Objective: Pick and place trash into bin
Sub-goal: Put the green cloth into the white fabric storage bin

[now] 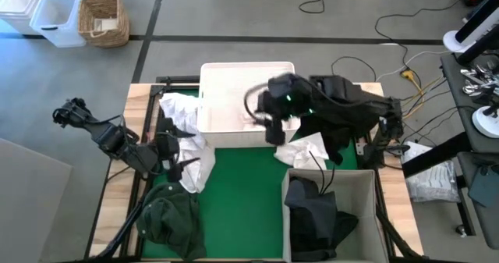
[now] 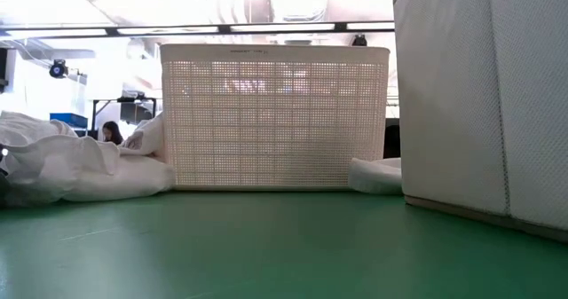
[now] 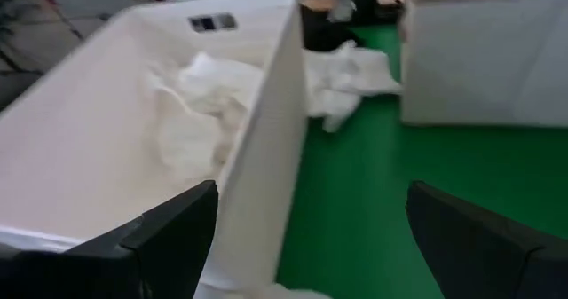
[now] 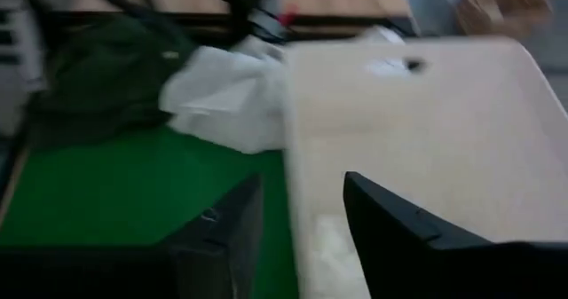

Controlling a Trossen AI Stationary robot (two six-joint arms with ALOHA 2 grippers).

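My left fingers are wide apart with nothing in them, high above the white sheets that lie on the bench left of the white tub, with the dark green cloth near them. My right fingers hang over the tub's front edge, a bit apart and holding nothing I can see. I think I should lift them straight up and clear, then go for the white sheet just beside the tub.

light: we see bright, even overhead light | shadows: soft, faint | glare: ceiling lights washed out in low view | blur: both wrist views smeared
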